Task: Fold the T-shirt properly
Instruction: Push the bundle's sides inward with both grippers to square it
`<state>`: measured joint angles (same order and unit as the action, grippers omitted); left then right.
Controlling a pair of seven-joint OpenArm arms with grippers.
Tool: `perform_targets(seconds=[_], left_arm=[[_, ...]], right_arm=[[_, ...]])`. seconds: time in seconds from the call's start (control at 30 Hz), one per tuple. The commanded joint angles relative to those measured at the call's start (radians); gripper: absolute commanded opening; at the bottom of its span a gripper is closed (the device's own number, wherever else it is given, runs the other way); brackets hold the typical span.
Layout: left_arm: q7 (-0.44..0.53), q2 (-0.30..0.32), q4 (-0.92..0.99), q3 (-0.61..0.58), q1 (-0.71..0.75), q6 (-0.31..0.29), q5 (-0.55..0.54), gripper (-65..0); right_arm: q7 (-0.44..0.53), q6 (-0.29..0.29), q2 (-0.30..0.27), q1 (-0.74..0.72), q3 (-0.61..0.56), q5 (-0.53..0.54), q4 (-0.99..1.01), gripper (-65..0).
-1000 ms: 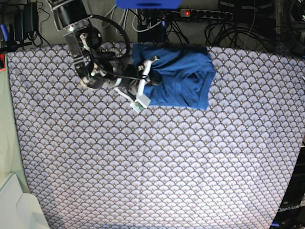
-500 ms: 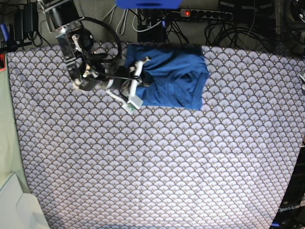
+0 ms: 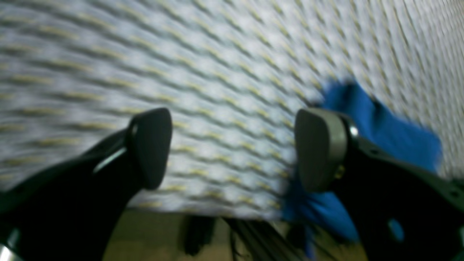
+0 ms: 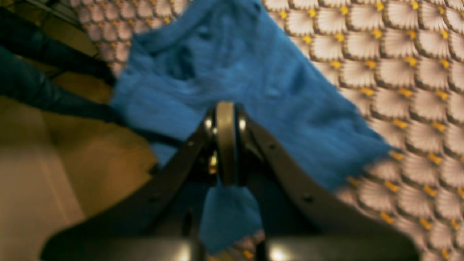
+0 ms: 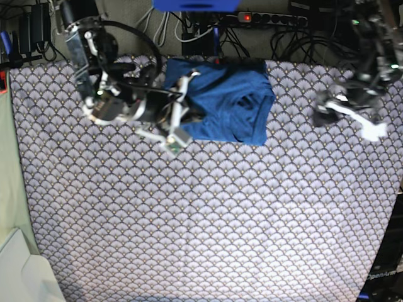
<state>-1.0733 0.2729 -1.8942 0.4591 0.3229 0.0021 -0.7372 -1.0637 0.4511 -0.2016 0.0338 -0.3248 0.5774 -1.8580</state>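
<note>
- The T-shirt (image 5: 227, 104) is lying bunched at the far edge of the tablecloth (image 5: 208, 226), near the middle.
- The right gripper (image 5: 189, 108) and its arm are blocking the shirt's left side.
- The left gripper (image 5: 340, 108) is hanging over the far right corner, well apart from the shirt.
- Wires and a power strip (image 5: 271, 19) are crowding the space past the far edge.
- A pale bin (image 5: 22, 274) is sitting at the near left corner.

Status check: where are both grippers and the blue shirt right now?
Right gripper shut on T-shirt edge. Left gripper open, empty, over tablecloth. Nothing in the way.
</note>
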Motion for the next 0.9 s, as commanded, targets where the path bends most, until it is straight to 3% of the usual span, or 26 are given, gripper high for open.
perform_targets(seconds=[0.0, 0.27, 0.53, 0.87], left_arm=[[0.021, 0.001, -0.011, -0.039, -0.031, -0.003, -0.006, -13.1], [0.023, -0.087, 0.167, -0.211, -0.166, -0.003, -0.003, -13.1], [0.052, -0.077, 0.212, -0.346, -0.181, -0.003, -0.002, -13.1], [0.048, -0.076, 0.318, -0.366, -0.176, -0.001, 0.001, -13.2]], right_arm=[[0.013, 0.008, -0.005, -0.015, 0.025, 0.008, -0.018, -64.6], [0.012, 0.01, -0.055, -0.012, 0.132, 0.01, -0.018, -64.6], [0.012, 0.012, -0.071, 0.002, 0.186, 0.01, -0.019, -64.6], [0.012, 0.012, -0.071, -0.001, 0.192, 0.01, -0.019, -64.6]])
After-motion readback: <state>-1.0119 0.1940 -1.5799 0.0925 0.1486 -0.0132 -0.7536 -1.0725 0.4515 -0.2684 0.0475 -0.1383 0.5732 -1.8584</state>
